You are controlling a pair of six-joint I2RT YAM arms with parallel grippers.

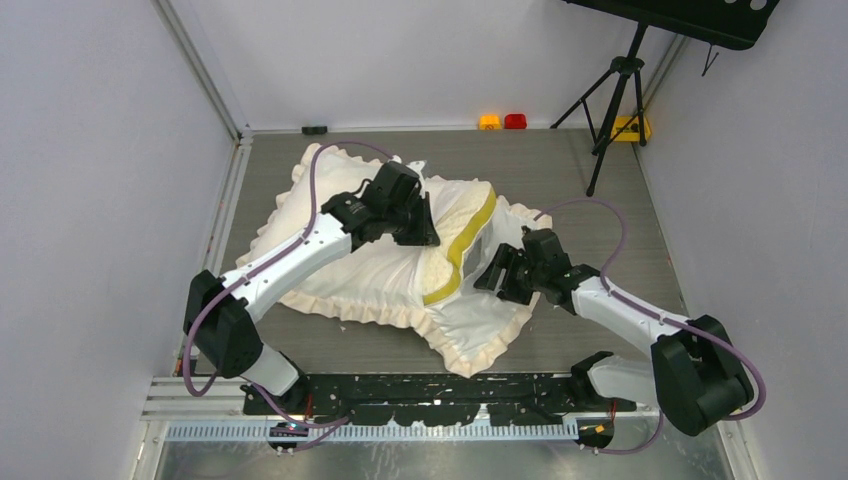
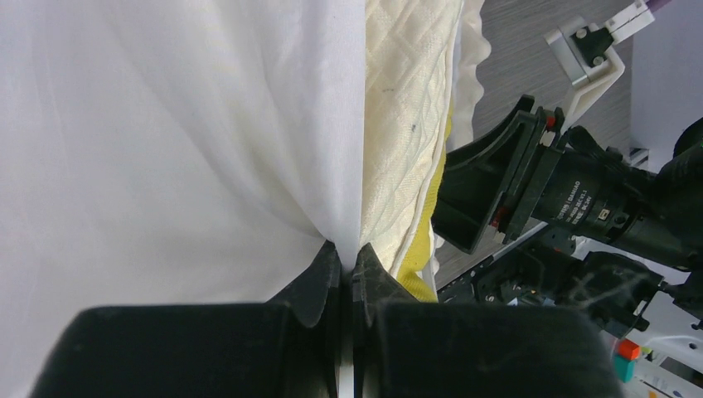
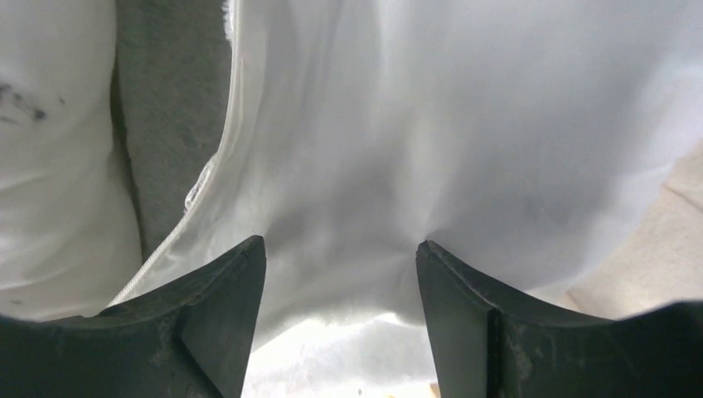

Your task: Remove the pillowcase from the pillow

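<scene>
My left tool (image 2: 349, 259) pinches the pillowcase (image 1: 375, 282); my right tool (image 3: 340, 253) is spread against its cloth. The pillow (image 1: 452, 218) shows only partway out; most stripping remains.

Black tripod (image 1: 624, 67), grey table (image 1: 590, 215)

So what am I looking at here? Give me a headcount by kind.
Robot arms: 2 (left gripper, right gripper)
Bedding: 2 (pillow, pillowcase)
Tripod: 1
Small items by the far wall: 4 (black piece, orange block, red block, yellow box)
Total: 9
</scene>
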